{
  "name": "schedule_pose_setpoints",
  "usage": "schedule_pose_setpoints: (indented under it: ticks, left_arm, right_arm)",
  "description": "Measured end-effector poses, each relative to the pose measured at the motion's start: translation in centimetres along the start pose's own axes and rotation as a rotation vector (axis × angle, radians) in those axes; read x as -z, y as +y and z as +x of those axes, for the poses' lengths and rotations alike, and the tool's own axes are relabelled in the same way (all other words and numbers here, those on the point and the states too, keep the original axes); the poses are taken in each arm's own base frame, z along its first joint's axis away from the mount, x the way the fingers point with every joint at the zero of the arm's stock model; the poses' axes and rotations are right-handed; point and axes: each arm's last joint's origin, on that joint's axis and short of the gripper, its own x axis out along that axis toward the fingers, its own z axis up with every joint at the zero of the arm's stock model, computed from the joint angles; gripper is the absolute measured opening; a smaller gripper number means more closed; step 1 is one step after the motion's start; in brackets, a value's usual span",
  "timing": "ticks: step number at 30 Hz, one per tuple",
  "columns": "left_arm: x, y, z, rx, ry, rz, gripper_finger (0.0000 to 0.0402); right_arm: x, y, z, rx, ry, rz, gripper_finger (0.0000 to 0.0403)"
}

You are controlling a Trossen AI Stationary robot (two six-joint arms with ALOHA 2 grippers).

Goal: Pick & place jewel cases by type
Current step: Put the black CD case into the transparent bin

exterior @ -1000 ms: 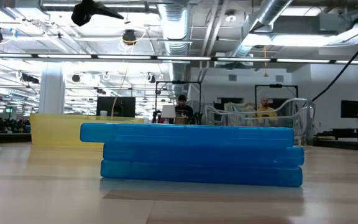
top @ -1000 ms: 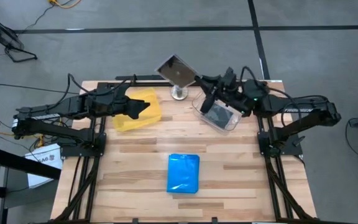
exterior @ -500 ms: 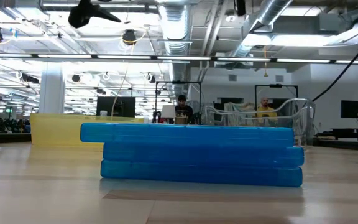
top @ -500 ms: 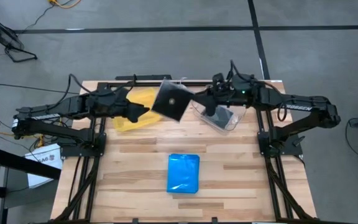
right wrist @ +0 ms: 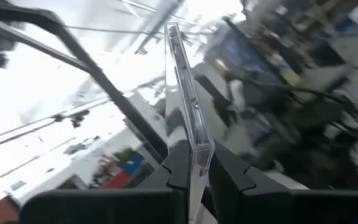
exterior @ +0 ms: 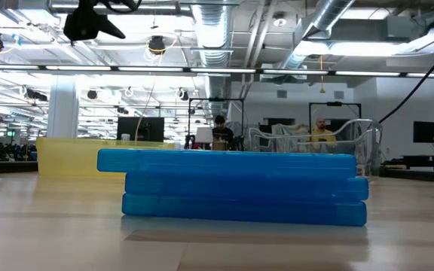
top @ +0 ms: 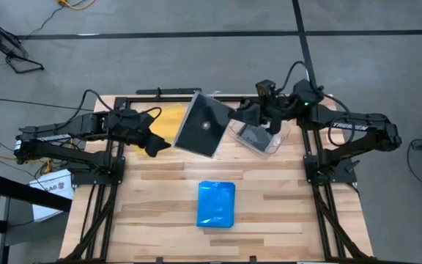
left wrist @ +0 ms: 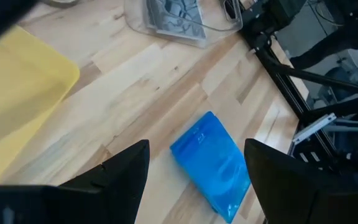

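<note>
Spanning pale wood table (top: 160, 198): right gripper (top: 231, 116) clamping black-inside jewel case (top: 200, 127), left gripper (top: 156, 143) seemingly agape.

The black-backed jewel case (top: 203, 126) hides part of the yellow tray (top: 168, 117) from above. The blue stack (exterior: 239, 186) blocks most of the table behind it at table height. People (exterior: 221, 129) in the room beyond are small but can be made out.
</note>
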Motion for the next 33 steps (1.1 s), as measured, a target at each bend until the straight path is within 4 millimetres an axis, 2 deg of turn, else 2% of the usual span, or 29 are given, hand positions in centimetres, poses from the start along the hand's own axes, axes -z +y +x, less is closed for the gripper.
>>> schedule_pose_setpoints:
  ticks: [8, 13, 16, 18, 24, 33]
  left_arm:
    - [0.0, 0.0, 0.0, -0.001, -0.005, 0.0, 0.0255]
    - [0.0, 0.0, 0.0, -0.001, -0.005, 0.004, 0.0255]
    - [0.0, 0.0, 0.0, -0.002, -0.005, 0.006, 0.0255]
    - [0.0, 0.0, 0.0, -0.01, -0.012, 0.007, 0.0255]
    - [-0.1, 0.1, 0.0, -0.031, -0.032, 0.007, 0.0255]
    - [-0.2, 0.2, 0.0, -0.053, -0.055, 0.007, 0.0255]
  right_arm:
    - [-0.1, 0.1, 0.0, -0.011, -0.011, -0.006, 0.0026]
    - [0.9, -1.1, -0.3, 0.108, 0.099, 0.015, 0.0026]
    - [1.7, -1.8, -1.3, 0.256, 0.195, -0.008, 0.0026]
    - [2.2, -2.3, -2.3, 0.431, 0.272, -0.049, 0.0026]
    - [3.0, -2.5, -4.3, 0.893, 0.434, -0.289, 0.0026]
    - [4.0, -2.2, -5.8, 1.33, 0.452, -0.555, 0.0026]
